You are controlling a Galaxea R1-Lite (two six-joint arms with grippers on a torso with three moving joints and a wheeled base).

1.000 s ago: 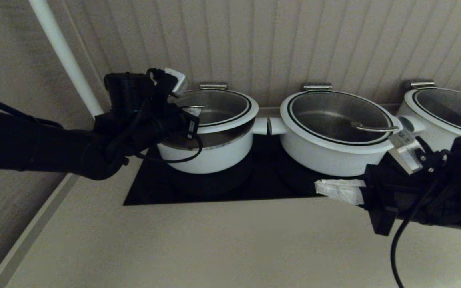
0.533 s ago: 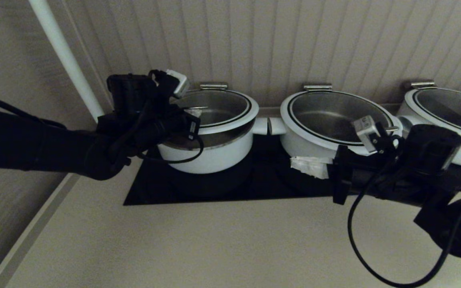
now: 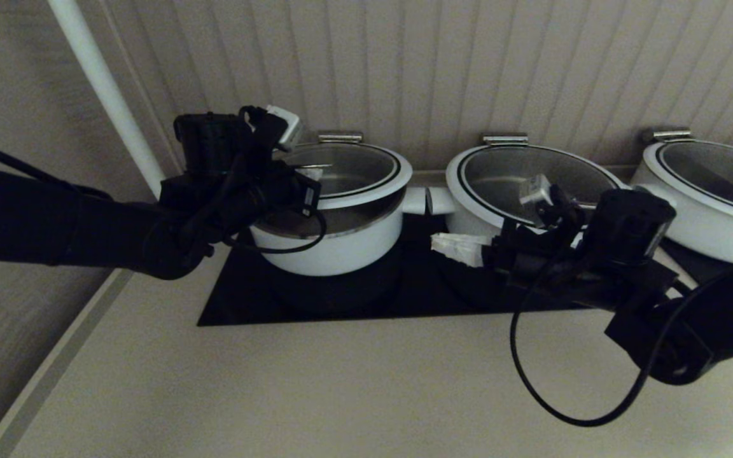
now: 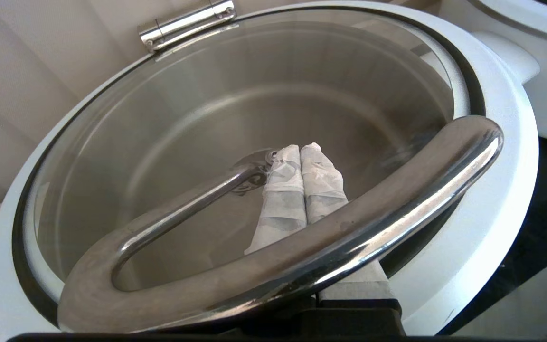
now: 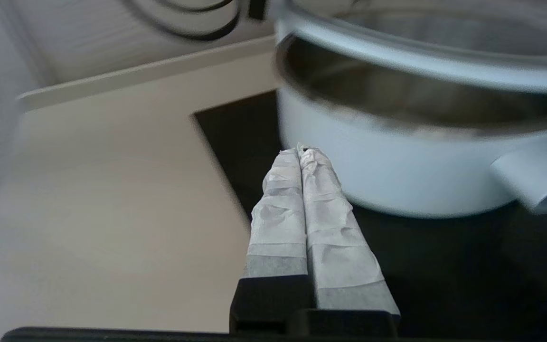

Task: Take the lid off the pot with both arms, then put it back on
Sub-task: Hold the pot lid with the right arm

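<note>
Worktop: a pale beige counter (image 3: 315,388) carries a black glass hob panel (image 3: 417,292) against a ribbed wall, with 3 white pots in a row on it.

Pot: the small, deep, round white pot with steel inside (image 3: 335,245) stands at the robot's left end of the row; its short white stub handle (image 3: 413,200) points toward the neighbouring wider white pot (image 3: 487,219).

Lid: the round glass lid with broad white rim and thin black ring (image 3: 382,181) is held tilted above the pot, a dark gap showing between its near rim and the pot's rim (image 5: 397,102).

Handle: the lid's curved steel bar handle (image 4: 302,251) runs across the left wrist view, its long axis crossing the fingers.

Left gripper (image 4: 300,151): its 2 white-taped fingers are pressed together and slid under the bar, so the lid hangs hooked on them rather than pinched.

Right gripper (image 3: 444,242): its 2 taped fingers are pressed together with nothing between them; it hangs low over the hob between the 2 pots, tips pointing toward the small pot's wall.

Key relation: the lid's free right edge lies up and to the robot's left of the right gripper's tips, above the stub handle, so the right arm is judged to need a rise and a short reach leftward to share the load.
</note>
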